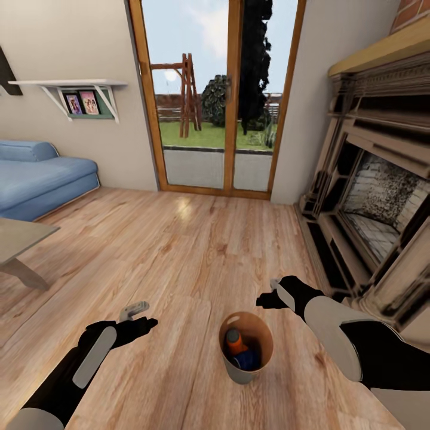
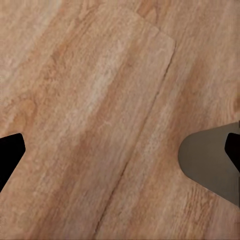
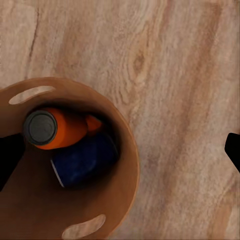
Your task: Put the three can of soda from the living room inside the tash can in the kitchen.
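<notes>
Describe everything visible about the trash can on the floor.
The trash can is a small round bin tapering toward its base, pale grey-beige outside and glossy brown inside, with two oval handle slots in its wall. It stands upright on the wood plank floor between the two grippers, touched by neither. Inside lie an orange can with a dark grey top and a dark blue can, with another bit of orange behind them.
</notes>
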You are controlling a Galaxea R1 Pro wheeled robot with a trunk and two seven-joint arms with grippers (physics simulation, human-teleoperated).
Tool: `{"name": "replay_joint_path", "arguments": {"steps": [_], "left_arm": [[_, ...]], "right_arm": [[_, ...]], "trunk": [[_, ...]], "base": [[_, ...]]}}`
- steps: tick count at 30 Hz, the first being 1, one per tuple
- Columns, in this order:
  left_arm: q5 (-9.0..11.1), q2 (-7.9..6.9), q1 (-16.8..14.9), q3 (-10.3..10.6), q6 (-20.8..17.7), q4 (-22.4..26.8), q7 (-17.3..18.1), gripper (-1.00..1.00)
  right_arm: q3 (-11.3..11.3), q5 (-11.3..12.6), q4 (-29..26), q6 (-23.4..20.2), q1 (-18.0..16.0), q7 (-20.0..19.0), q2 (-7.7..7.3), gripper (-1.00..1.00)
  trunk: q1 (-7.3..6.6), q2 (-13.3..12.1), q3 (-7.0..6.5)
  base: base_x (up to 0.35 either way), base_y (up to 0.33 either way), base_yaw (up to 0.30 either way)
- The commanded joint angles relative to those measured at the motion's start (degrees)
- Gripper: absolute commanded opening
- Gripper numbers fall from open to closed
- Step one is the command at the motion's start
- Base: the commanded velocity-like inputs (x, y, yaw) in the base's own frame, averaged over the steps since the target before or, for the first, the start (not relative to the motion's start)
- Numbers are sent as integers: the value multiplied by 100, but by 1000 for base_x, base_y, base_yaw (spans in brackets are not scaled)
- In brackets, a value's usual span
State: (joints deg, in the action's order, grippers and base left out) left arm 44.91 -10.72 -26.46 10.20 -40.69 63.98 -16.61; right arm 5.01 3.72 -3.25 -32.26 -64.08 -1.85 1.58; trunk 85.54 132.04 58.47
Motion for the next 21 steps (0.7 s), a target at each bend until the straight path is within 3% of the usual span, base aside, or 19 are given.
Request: {"name": "replay_joint_path", "arguments": {"steps": [1, 21], "left_arm": [[0, 0, 0, 0, 0, -2, 0, 100], [0, 0, 0, 0, 9, -22, 5, 100]], "right_arm": [[0, -1, 0, 0, 0, 0, 0, 100], [4, 5, 0, 0, 0, 0, 0, 100]], "trunk": [[-23, -42, -18], [-462, -844, -377]], "base": [[0, 0, 0], [0, 0, 0]]}}
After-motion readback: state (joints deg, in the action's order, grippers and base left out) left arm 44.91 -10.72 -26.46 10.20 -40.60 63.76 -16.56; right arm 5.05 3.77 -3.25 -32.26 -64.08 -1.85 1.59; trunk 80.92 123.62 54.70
